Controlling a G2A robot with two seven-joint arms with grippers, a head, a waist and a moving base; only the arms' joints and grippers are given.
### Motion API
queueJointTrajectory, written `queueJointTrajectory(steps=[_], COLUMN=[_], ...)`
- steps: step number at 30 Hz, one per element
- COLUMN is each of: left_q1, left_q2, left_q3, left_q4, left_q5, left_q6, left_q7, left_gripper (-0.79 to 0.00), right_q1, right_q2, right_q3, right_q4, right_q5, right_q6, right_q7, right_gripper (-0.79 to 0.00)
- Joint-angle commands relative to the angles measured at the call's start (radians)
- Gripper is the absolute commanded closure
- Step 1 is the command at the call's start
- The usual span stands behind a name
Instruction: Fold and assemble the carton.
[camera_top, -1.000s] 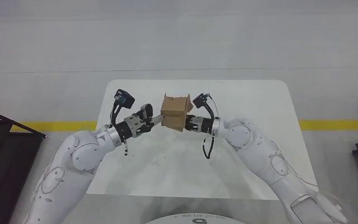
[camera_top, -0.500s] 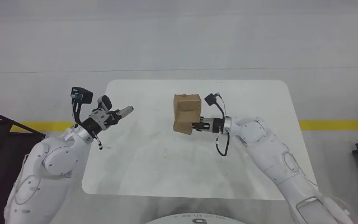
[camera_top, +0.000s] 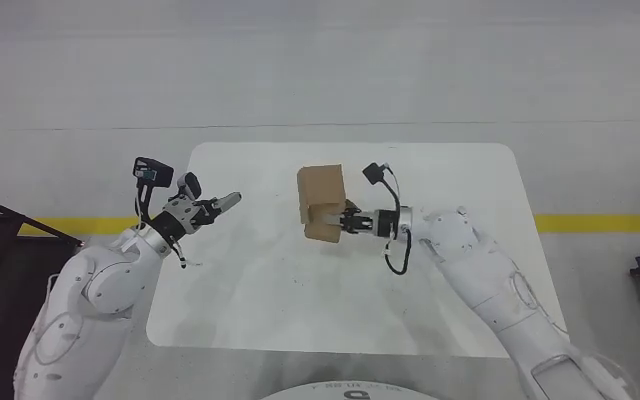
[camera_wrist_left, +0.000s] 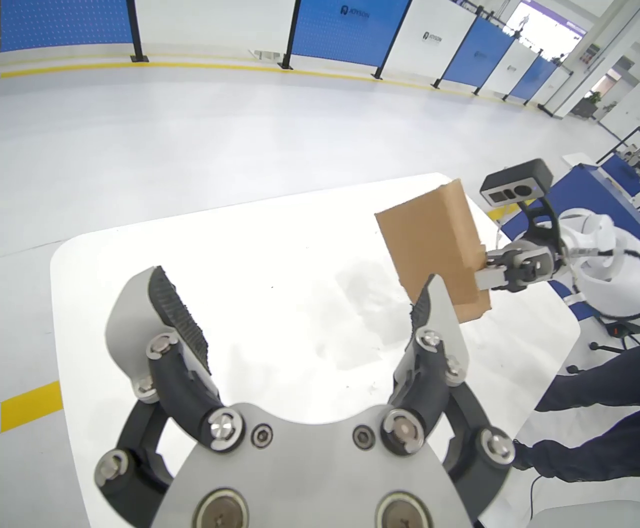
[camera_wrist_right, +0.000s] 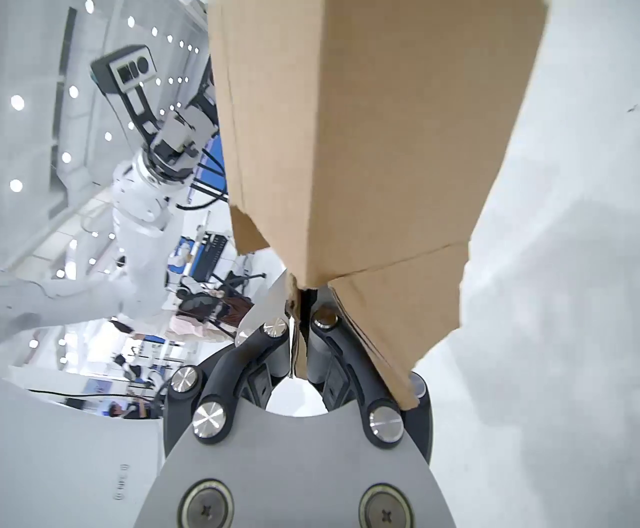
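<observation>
- Carton (camera_top: 322, 198): brown cardboard, folded into a box shape and held tilted over the middle of the white surface (camera_top: 450, 300). In the left wrist view the carton (camera_wrist_left: 434, 245) seems to hang clear of the surface (camera_wrist_left: 240, 270), with a faint shadow under it.
- Right claw (camera_top: 337, 219): clenched on a thin cardboard edge at the carton's lower right side. The right wrist view shows its claw (camera_wrist_right: 298, 295) pinching that edge tight between both fingers, with the carton's (camera_wrist_right: 370, 140) body standing out past the fingertips and a loose flap lying beside the claw.
- Left claw (camera_top: 210, 192): released and holding nothing, its fingers spread wide. It sits over the left edge of the surface, well apart from the carton and pointed toward it. In its own view the left claw (camera_wrist_left: 295, 280) frames bare surface, with the right claw (camera_wrist_left: 487, 272) gripping the carton farther off.
</observation>
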Motion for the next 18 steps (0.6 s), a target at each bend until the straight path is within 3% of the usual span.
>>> queueJointTrajectory(steps=[1, 7, 18], left_q1=[0.000, 0.006, -0.005], left_q2=[-0.001, -0.003, -0.008], left_q3=[0.002, 0.011, 0.046], left_q4=[0.000, 0.007, 0.023], left_q5=[0.004, 0.042, 0.077], left_q6=[0.003, 0.012, 0.004], left_q7=[0.002, 0.002, -0.018], left_gripper=[-0.785, -0.785, -0.785], right_q1=[-0.017, -0.079, -0.099], right_q2=[0.006, 0.033, 0.044], right_q3=[0.032, 0.131, 0.166], right_q4=[-0.030, -0.132, -0.175], right_q5=[0.128, 0.369, 0.340], right_q6=[0.098, 0.306, 0.285], right_q7=[0.052, 0.244, 0.270], right_gripper=[0.000, 0.000, 0.000])
